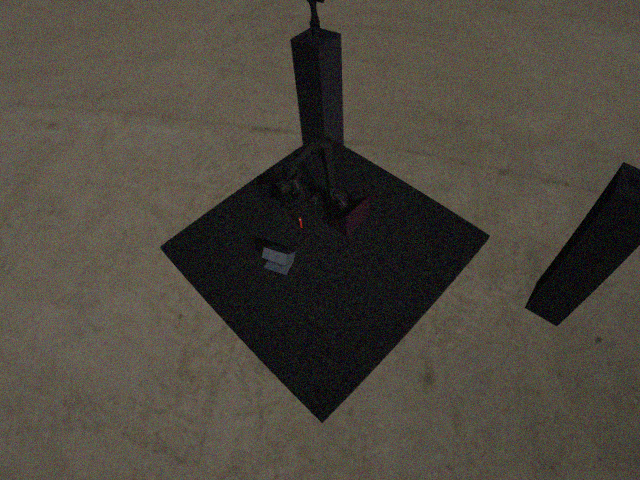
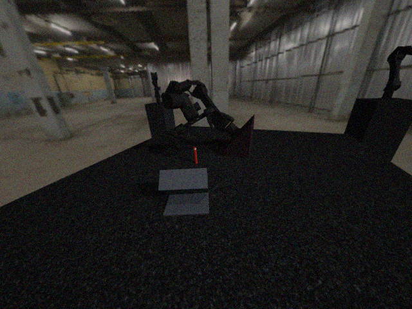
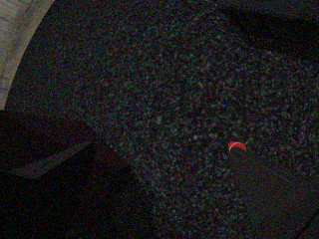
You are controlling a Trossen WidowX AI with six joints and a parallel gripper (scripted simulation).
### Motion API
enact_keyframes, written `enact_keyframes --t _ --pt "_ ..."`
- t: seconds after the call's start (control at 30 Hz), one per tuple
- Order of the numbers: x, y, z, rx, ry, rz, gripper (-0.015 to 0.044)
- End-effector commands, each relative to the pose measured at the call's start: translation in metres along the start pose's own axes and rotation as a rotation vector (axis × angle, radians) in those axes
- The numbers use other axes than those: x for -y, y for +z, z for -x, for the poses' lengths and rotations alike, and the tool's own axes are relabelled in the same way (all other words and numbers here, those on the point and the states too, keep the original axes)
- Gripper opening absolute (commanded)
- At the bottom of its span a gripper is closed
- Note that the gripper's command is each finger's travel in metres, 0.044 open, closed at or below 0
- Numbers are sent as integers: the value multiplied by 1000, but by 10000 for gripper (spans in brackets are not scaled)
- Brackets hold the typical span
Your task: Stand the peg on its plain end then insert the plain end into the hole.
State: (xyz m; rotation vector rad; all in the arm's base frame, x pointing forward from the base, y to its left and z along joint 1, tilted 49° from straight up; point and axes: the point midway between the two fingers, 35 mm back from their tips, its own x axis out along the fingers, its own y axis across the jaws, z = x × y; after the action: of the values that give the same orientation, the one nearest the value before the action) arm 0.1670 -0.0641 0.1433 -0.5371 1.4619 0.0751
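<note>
The red peg [image 1: 300,222] [image 2: 195,155] [image 3: 237,146] stands upright on the table, white band near its top. In the wrist view only its red top and a thin pale arc show, at the tip of the right finger, which hides the rest. My gripper [image 2: 193,121] [image 3: 163,151] is open and empty, behind and above the peg in the exterior view; the peg is not between the fingers. The sloped grey panel [image 1: 278,255] [image 2: 183,179] stands beyond the peg from the robot. Its hole is hidden. Part of it shows at the wrist view's top right.
A dark red wedge [image 1: 357,214] [image 2: 245,140] stands on the table near the arm's base, to the right of the peg in the exterior view. The dark table [image 1: 330,330] [image 2: 266,232] carries the arm. Tall dark pedestals stand at and beyond its edges.
</note>
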Motion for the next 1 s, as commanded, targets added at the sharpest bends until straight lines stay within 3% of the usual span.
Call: enact_keyframes --t 0.0,0.53,0.97 --pt "6 -1 -1 -137 -62 -4 440" --pt "28 21 11 -420 -434 72 440" --pt "31 19 8 -422 -438 77 440"
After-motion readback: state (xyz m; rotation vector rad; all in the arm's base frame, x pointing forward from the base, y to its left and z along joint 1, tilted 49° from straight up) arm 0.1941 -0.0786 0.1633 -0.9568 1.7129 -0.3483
